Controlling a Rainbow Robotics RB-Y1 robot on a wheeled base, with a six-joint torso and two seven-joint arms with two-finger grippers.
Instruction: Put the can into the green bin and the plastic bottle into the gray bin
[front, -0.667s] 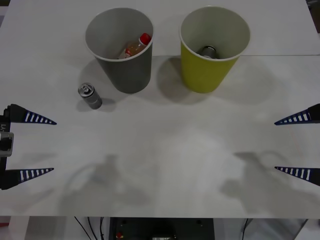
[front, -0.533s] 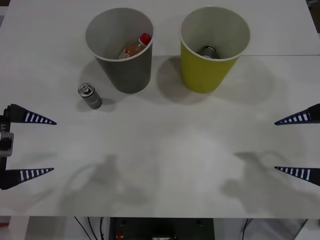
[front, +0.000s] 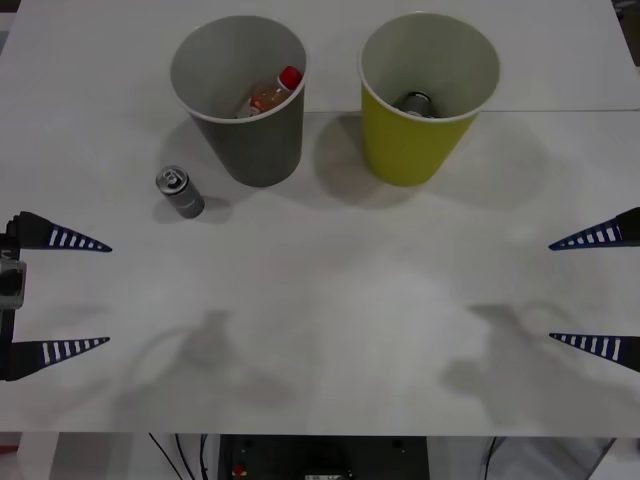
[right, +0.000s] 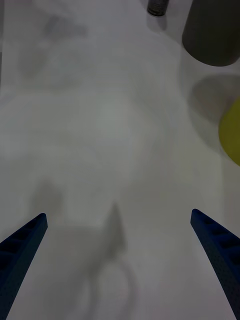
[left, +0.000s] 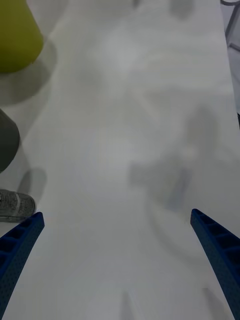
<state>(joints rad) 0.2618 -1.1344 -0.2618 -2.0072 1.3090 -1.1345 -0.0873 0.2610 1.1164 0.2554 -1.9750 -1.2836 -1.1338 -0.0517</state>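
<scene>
The left end effector (front: 85, 293) hangs over the near-left edge of the white bench (front: 330, 300), its blue fingers (front: 75, 239) spread wide and gripping nothing. The right end effector (front: 578, 290) mirrors it at the near-right edge, likewise fully spread and empty. At the far side stand the gray bin (front: 250, 95) on the left and the green bin (front: 420, 95) on the right. The plastic bottle (front: 275, 92) lies inside the gray bin. A can (front: 179, 191) stands upright on the bench just left of and nearer than the gray bin. Another can (front: 417, 102) lies inside the green bin.
</scene>
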